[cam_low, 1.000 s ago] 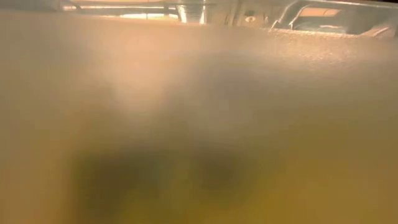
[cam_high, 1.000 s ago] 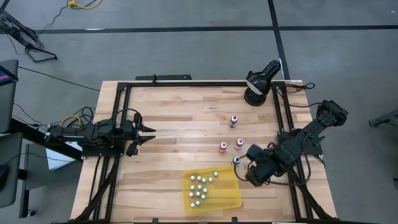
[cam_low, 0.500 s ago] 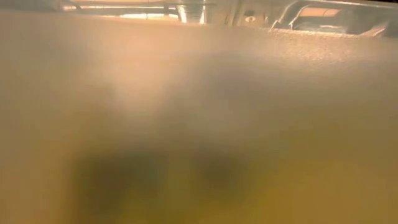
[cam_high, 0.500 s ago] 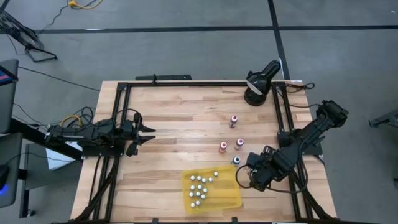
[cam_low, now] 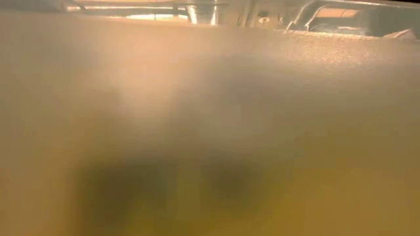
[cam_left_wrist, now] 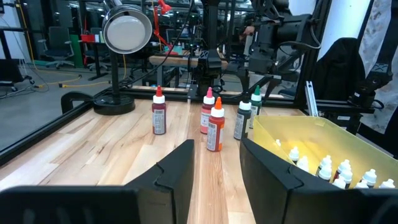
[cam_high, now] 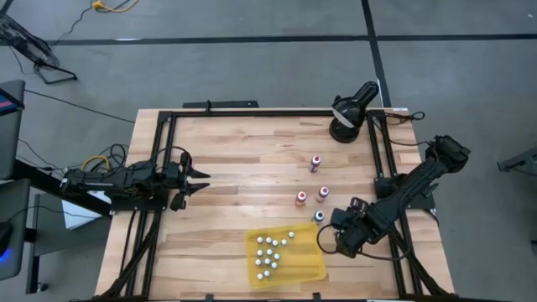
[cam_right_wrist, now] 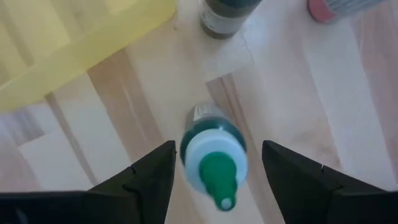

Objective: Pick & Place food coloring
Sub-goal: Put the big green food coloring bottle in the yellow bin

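Observation:
A green-capped food-coloring bottle [cam_right_wrist: 214, 160] shows cap-up straight below my right gripper [cam_right_wrist: 217, 146], which is open; its fingers stand on either side of the bottle with a gap on each side. In the high view this gripper [cam_high: 344, 229] hovers at the right edge of the yellow tray [cam_high: 312, 270] and hides the bottle. From the left wrist view the green bottle [cam_left_wrist: 255, 102] stands behind a dark-capped one [cam_left_wrist: 242, 119]. My left gripper [cam_high: 204, 180] waits open near the table's left side.
Dark-capped [cam_high: 319, 216], pink [cam_high: 323, 194], orange [cam_high: 300, 198] and red [cam_high: 315, 162] bottles stand upright on the wood beyond the tray. The tray holds several white-capped bottles [cam_high: 267, 252]. A black lamp [cam_high: 346, 113] stands at the far right corner. A yellowish blur fills the low view.
My right gripper has moved down, staying beside the dark-capped bottle near the tray's right edge. The four bottles visible on the wood have stayed in place.

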### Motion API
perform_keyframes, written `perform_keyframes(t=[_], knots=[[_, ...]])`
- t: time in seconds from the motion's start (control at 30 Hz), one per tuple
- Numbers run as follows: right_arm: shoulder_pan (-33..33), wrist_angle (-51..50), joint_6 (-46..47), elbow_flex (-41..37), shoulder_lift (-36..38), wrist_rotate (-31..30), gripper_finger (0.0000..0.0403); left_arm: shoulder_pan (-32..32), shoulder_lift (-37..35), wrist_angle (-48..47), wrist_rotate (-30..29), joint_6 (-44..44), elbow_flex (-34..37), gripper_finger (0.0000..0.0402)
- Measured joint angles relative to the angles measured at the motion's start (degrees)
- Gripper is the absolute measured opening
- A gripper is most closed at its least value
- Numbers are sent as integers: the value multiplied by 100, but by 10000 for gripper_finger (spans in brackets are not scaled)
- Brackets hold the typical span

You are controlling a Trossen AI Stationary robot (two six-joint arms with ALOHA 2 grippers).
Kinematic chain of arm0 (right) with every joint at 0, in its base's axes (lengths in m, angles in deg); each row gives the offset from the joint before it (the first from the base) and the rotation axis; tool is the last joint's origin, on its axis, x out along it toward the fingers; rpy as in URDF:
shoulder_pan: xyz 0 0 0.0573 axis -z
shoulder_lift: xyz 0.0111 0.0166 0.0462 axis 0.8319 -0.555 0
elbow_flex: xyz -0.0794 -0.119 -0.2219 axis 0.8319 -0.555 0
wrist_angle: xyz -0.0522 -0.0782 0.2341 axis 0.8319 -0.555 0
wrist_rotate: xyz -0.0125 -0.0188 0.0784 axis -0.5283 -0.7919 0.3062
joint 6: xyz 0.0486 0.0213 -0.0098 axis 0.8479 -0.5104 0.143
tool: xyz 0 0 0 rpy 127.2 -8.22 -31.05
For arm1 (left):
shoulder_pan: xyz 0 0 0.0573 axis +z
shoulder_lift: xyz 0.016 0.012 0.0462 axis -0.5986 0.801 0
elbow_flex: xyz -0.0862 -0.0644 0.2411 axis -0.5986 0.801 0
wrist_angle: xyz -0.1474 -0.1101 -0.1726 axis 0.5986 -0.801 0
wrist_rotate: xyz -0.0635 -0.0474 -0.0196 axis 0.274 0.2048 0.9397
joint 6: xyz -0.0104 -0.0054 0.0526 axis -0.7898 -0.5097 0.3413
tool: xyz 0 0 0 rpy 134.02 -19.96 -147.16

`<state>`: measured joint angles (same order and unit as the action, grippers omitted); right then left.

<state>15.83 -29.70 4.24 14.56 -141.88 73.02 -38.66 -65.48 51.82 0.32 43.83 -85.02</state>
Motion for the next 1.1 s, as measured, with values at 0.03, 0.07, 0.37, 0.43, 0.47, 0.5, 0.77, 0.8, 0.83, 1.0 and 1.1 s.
perform_keyframes(t=[0.03, 0.07, 0.37, 0.43, 0.47, 0.5, 0.77, 0.8, 0.83, 1.0, 1.1], knots=[[11, 7, -37, -26, 0, -47, 229, -2, -1, 0, 0, 0, 0, 121], [26, 25, -114, -58, 0, -63, 226, -1, 1, -1, 0, 1, 0, 121], [54, 308, -296, -230, 0, -84, 139, -2, 1, 0, 0, 0, 0, 121], [54, 308, -296, -230, 0, -90, 130, -1, 0, -2, 0, 1, 0, 121], [54, 308, -296, -230, 0, -87, 130, 0, 0, -1, 0, 1, 0, 121], [54, 308, -296, -230, 0, -87, 130, -2, 1, 0, 0, 0, 0, 121], [135, 307, -455, -81, -7, 277, 136, -1, 0, -2, 0, 1, 0, 121], [158, 302, -475, -57, -7, 350, 133, 0, 1, -1, 0, 0, 0, 121], [179, 295, -541, -26, -7, 428, 131, 0, 1, -2, 0, 0, 0, 121], [239, 283, -862, 198, 108, 737, 130, -1, 0, -2, 0, 0, 0, 121], [240, 278, -1223, 342, 267, 1065, 130, -1, 1, -2, 0, 0, 0, 121]])
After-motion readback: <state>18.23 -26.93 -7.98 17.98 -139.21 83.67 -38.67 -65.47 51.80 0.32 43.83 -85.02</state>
